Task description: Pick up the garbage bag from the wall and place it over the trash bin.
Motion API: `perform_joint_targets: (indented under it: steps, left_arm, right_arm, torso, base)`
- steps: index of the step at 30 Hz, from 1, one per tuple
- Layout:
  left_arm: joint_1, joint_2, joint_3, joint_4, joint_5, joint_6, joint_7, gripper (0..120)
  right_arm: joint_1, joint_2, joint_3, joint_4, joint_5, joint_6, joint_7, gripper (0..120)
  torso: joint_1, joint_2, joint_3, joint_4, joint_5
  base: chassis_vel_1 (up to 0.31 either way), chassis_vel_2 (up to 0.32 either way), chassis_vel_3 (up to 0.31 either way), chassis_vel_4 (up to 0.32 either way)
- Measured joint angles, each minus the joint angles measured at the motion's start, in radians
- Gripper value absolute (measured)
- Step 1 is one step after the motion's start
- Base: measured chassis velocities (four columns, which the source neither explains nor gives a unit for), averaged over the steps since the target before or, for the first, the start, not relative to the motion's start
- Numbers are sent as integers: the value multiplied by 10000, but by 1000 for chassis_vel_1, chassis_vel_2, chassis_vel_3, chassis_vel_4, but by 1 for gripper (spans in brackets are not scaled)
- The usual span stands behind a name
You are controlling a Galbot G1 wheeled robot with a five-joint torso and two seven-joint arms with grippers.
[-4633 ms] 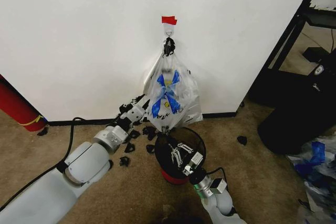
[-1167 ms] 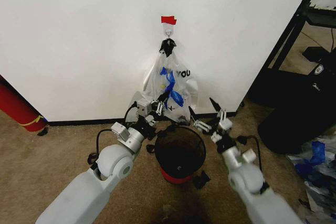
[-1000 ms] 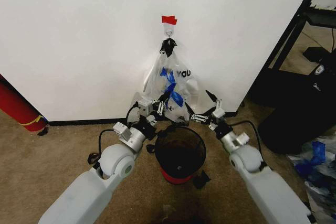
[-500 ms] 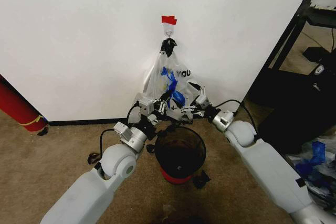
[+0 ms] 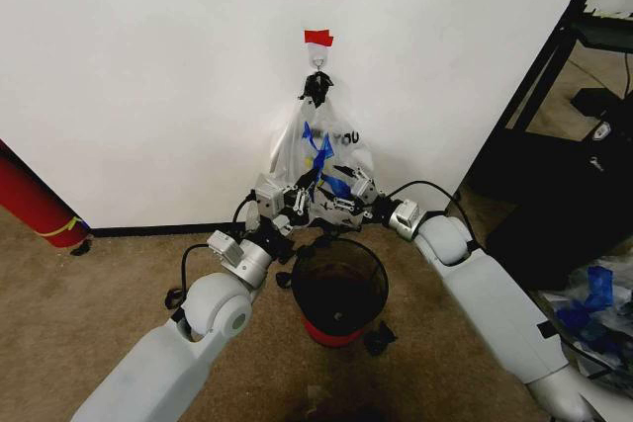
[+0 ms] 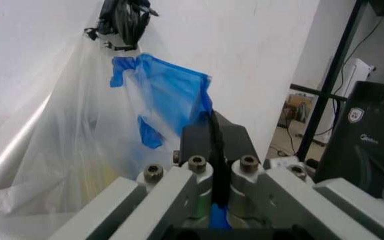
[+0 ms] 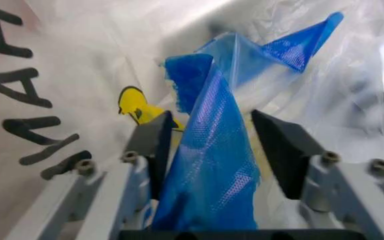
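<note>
Garbage bag: we see the thin see-through plastic garbage bag with blue handles [image 5: 321, 160] hanging low against the plain white wall [image 5: 148, 76], just above and behind the trash bin, between the two grippers.
Hook: we see the bag's bunched black knot [image 5: 317, 86] on a small metal hook [image 5: 318, 61] under a strip of red tape [image 5: 318, 38].
Blue handles: in the left wrist view we see a blue strip [image 6: 168, 95] drooping from below the knot; in the right wrist view a blue strip [image 7: 209, 160] runs between the fingers, next to a small yellow print [image 7: 135, 102] and black letters [image 7: 28, 120].
Left gripper: we see the left gripper [image 5: 294, 197] at the bag's lower left, touching the plastic; its fingers [image 6: 212, 142] are pressed together with blue film pinched between them.
Right gripper: we see the right gripper [image 5: 341, 200] at the bag's lower right, against the plastic; its black pads [image 7: 285, 150] stand apart with the blue strip loose in the gap, not clamped.
Trash bin: we see the small round black trash bin with a red base [image 5: 339, 289] on the tan carpet [image 5: 99, 284], just near of the bag and right below both grippers.
Left edge: we see a large red cylinder with a yellow band [image 5: 30, 200] against the wall, well apart.
</note>
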Motion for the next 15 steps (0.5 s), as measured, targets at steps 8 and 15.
perform_joint_targets:
  steps: [8, 15]
  left_arm:
    - [69, 19, -25, 7, 26, -22, -11, 0]
    - [204, 0, -174, -19, 102, -144, -122, 0]
  right_arm:
    - [-958, -509, 381, 840, 597, -100, 438, 11]
    - [-2110, -762, 522, 1766, 2245, 628, 2248, 0]
  torso:
    - [0, 0, 0, -2, 2]
    - [0, 1, -1, -1, 1]
  base:
    - [0, 0, 0, 0]
    - [0, 0, 0, 0]
